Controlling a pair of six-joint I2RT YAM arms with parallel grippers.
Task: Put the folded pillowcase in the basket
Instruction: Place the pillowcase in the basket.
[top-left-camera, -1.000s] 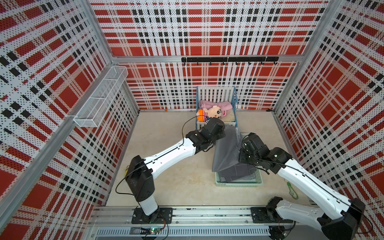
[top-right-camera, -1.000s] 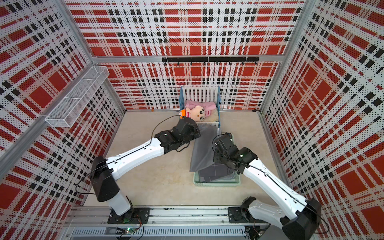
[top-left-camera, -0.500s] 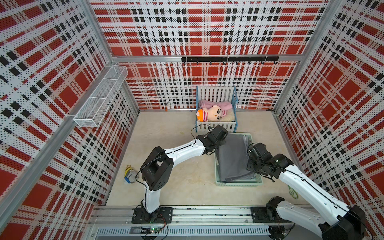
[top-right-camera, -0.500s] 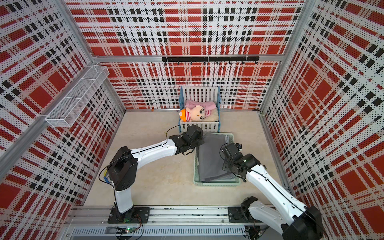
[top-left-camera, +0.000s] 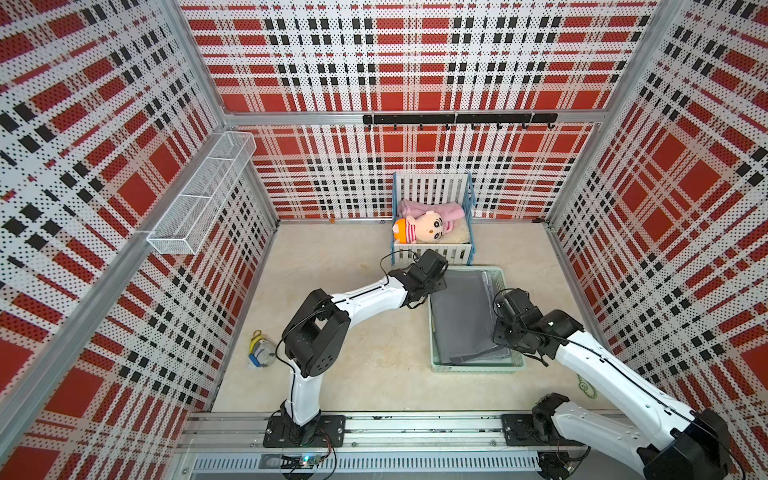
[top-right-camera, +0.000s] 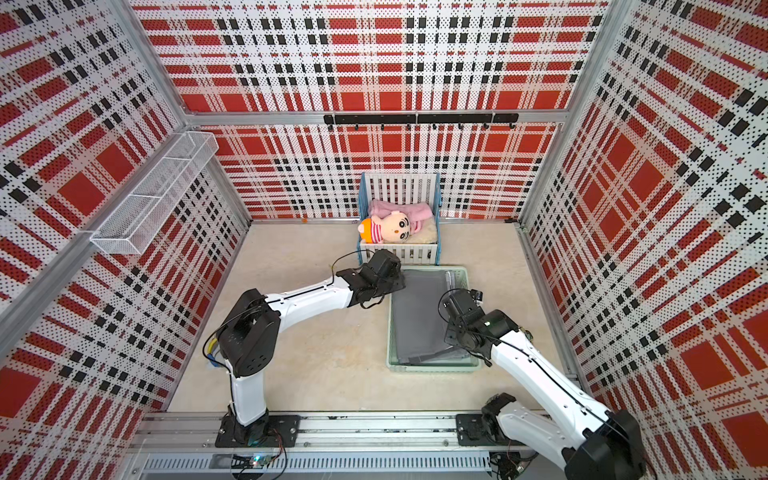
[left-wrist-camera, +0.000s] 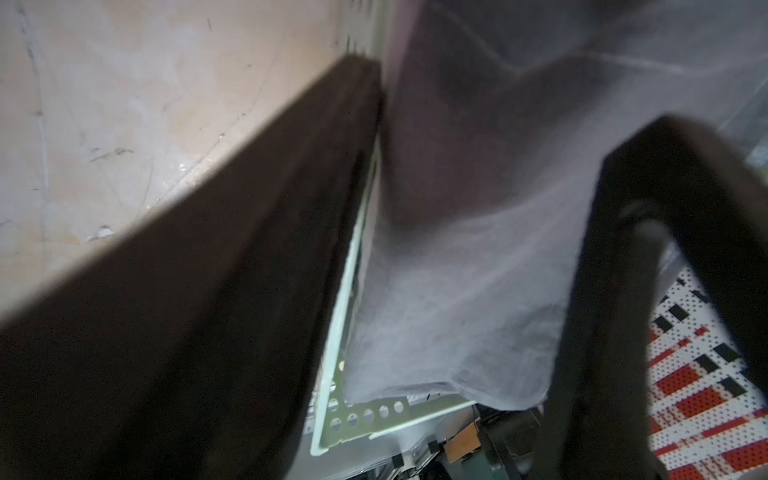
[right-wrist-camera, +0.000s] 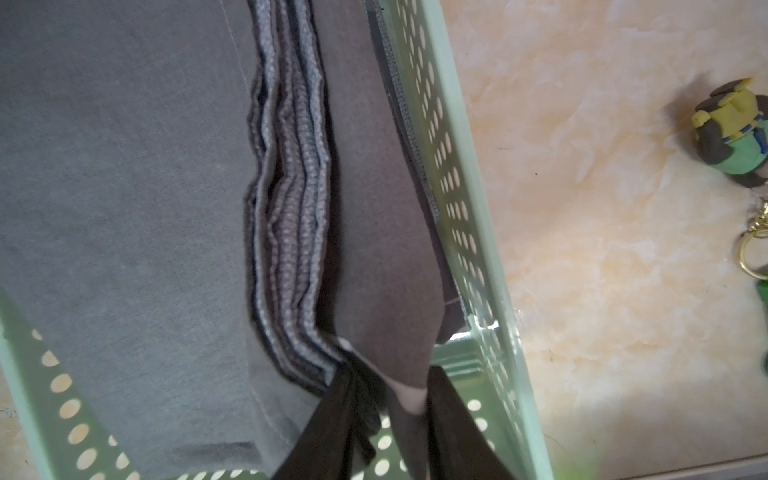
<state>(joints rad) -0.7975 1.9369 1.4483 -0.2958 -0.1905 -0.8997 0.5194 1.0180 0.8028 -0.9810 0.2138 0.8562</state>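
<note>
As the pillowcase lies flat inside the basket, we log the cloth first: plain mid-grey, matte, folded to a long rectangle that covers nearly the whole basket floor in both top views. In the right wrist view, the stacked hems of the fold run lengthwise as several ribbed, paler edges. One more smooth layer lies between them and the perforated wall (a narrow ribbed strip follows that wall). The surface is mostly smooth, with soft wrinkles toward the left arm's end. The basket is pale mint plastic, shallow, with round holes in its sides. It stands on the beige marbled floor just in front of the crib. The left gripper is at the basket's far end on its own arm's side. Its fingers are wide apart, with cloth loose between them and one finger just beside the rim. The right gripper is low by the near corner on its own side. Its fingers are narrowly parted, with a flap of the cloth in the gap. The crib has white slats and blue edges and stands against the back wall. It holds a doll on its side with a pink blanket behind it. A wire-mesh shelf hangs on the left wall. A small figure on a key ring lies on the floor beside the basket.
</note>
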